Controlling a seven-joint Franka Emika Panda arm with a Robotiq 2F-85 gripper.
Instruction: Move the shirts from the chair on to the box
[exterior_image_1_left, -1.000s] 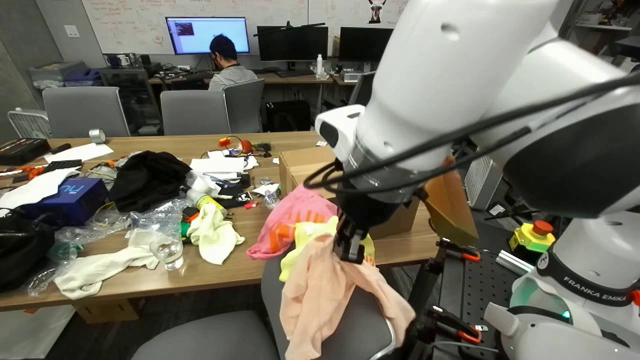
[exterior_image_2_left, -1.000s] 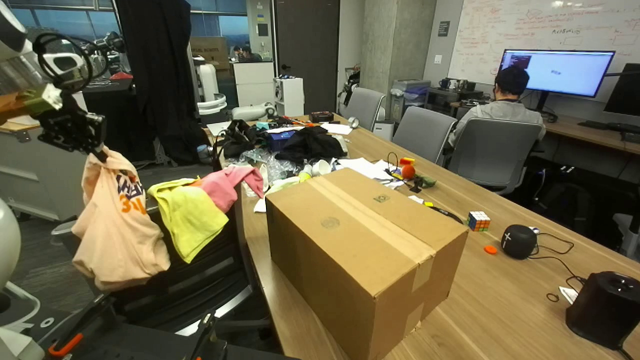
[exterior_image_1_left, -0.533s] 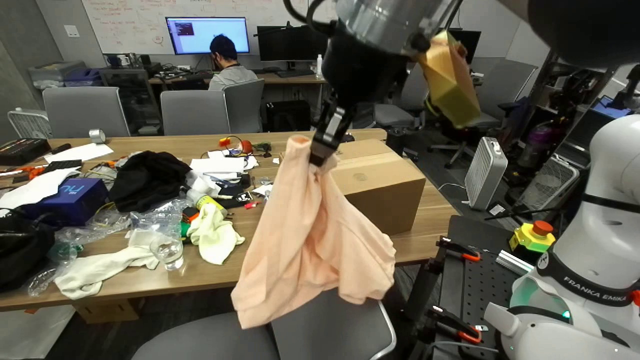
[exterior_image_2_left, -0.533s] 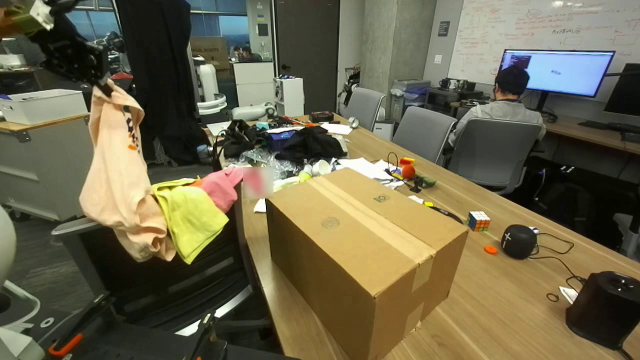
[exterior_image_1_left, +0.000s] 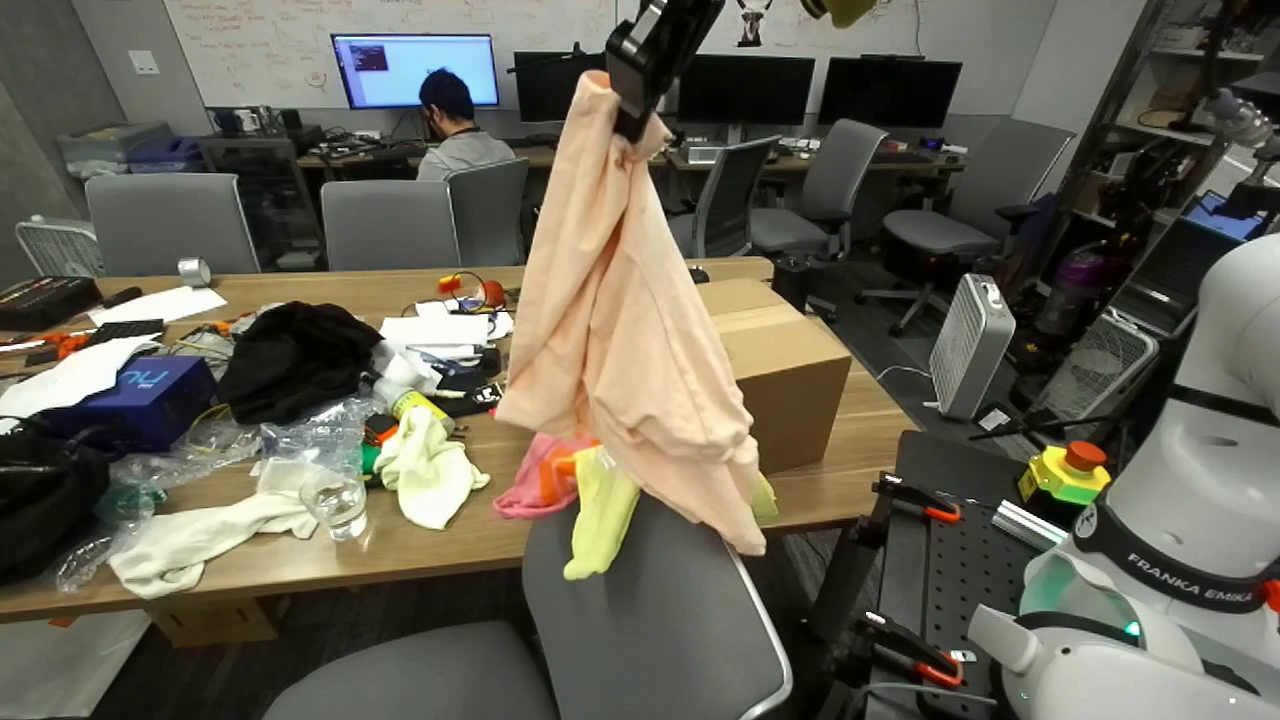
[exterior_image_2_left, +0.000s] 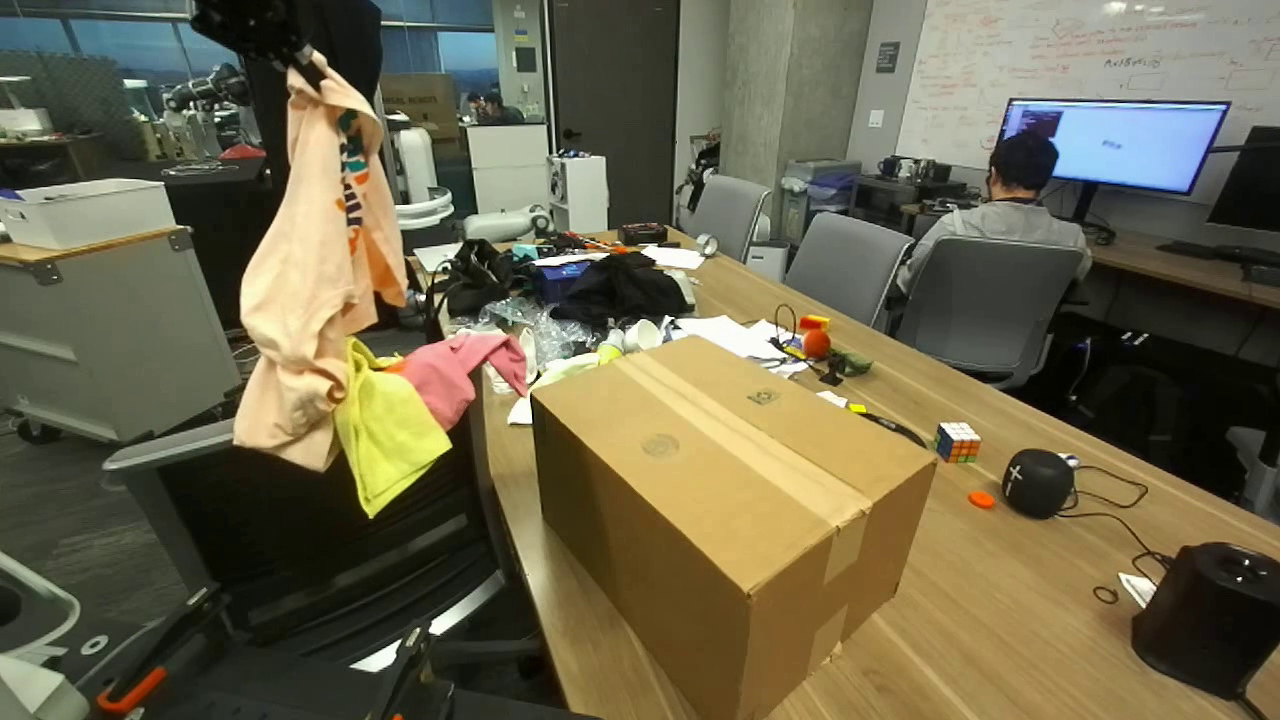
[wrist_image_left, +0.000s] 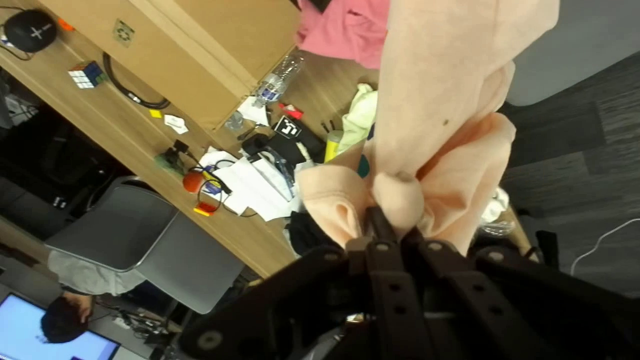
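Gripper: fingers pinched close together on a bunched fold of the peach shirt, high above the chair.
Peach shirt: hangs from the fingers; its lower end overlaps the yellow shirt in both exterior views, though whether they touch cannot be told.
Yellow shirt: draped over the top of the chair's backrest.
Pink shirt: just beside the yellow one, reaching toward the edge of the table; contact with the wood is unclear.
Box: cardboard, taped along its top, standing on the table, right of the chair in an exterior view.
Right of the box: Rubik's cube and small black speaker.
Table's left part, in an exterior view: glass near, heaped black cloth farther back.
Far desk: seated man before a lit monitor.
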